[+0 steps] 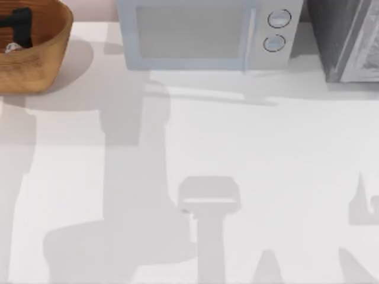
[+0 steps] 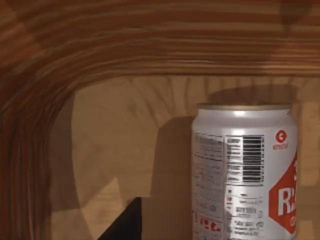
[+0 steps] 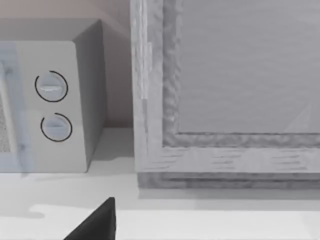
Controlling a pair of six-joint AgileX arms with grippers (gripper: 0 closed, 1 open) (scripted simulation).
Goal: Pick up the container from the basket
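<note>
The basket (image 1: 41,65) at the table's far left corner runs off the top view's upper and left edges, with a dark end effector (image 1: 18,26) partly covering the container (image 1: 10,47) inside. In the left wrist view, the container (image 2: 243,172) is cropped at the lower edge, its red lettering incomplete. The grey appliance (image 1: 346,38) at far right is likewise cut off.

I see a white surface (image 1: 266,177) carrying the microwave (image 1: 201,35); left of it sits the basket (image 1: 35,65), right of it a grey cabinet (image 1: 349,41).
</note>
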